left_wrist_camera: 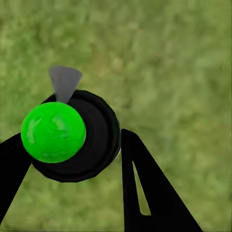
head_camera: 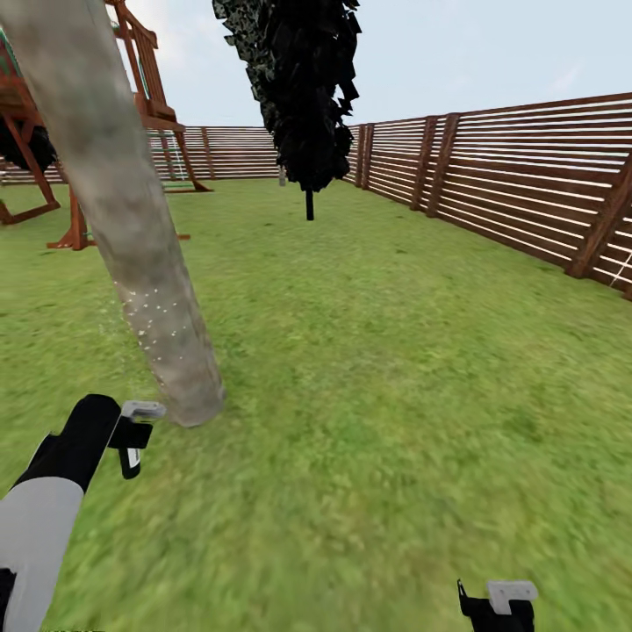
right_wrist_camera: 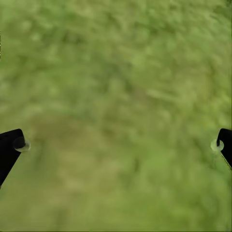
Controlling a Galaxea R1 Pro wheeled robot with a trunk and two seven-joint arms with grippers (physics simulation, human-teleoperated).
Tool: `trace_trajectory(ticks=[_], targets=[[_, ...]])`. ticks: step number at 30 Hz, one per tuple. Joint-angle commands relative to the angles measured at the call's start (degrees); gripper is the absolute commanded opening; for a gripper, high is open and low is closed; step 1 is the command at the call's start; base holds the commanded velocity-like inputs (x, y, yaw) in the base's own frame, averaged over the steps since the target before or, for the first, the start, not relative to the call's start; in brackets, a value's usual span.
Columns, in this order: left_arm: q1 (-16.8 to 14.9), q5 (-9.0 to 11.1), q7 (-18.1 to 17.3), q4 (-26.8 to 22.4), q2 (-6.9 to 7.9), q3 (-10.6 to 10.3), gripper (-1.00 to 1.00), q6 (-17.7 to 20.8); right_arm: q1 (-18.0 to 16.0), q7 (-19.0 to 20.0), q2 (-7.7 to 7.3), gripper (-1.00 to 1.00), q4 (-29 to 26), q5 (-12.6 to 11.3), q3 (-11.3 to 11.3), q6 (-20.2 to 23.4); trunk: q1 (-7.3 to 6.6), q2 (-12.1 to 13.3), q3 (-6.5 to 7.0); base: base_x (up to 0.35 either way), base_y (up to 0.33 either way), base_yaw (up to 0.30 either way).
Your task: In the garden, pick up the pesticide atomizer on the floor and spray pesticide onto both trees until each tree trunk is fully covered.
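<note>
A thick pale grey-brown tree trunk leans up from the lawn at the left of the head view, with whitish pesticide specks dotted over its lower bark. My left gripper hangs just left of the trunk's base. It is shut on the pesticide atomizer, a dark round bottle with a bright green ball and a grey cone nozzle. The left gripper's black fingers press on both sides of the bottle. My right gripper sits low at the bottom right, open over bare grass, its fingertips wide apart.
A black cone-shaped conifer stands ahead in the middle distance. The brown slat fence runs along the right and the back. A wooden play frame stands behind the trunk at the left. Green lawn spreads ahead and to the right.
</note>
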Motion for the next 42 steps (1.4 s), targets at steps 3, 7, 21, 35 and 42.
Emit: trace_trajectory(ticks=[3, 7, 21, 35, 42], targets=[[0.57, -0.53, 0.85, 0.59, -0.04, 0.14, -1.00, -0.16, -0.04, -0.46, -0.02, 1.00, 0.12, 0.63, -0.19, -0.16, 0.01, -0.02, -0.05, 0.246, -0.184, 0.137], [0.63, -0.21, 4.41, 1.18, -0.21, 0.22, -1.00, -0.21, -0.04, -0.46, -0.02, 1.00, 0.12, 0.62, -0.19, -0.16, 0.01, -0.02, -0.05, 0.276, -0.168, 0.011], [0.72, 0.56, 9.58, 12.85, -0.88, 7.90, -1.00, -8.51, -0.04, -0.46, -0.02, 1.00, 0.12, 0.63, -0.19, -0.16, 0.01, -0.02, -0.05, 0.168, -0.104, 0.149], [0.81, 0.90, 17.18, 14.09, -2.63, 7.86, -1.00, -9.11, -0.04, -0.38, -0.02, 1.00, 0.12, 0.63, -0.21, -0.16, 0.01, -0.02, -0.05, 0.208, -0.190, 0.013], [0.81, 1.01, 17.58, 16.18, -2.85, 8.24, -1.00, -11.73, -0.04, -0.40, 0.01, 1.00, 0.12, 0.63, -0.19, -0.16, 0.01, -0.02, -0.05, 0.125, -0.254, 0.149]])
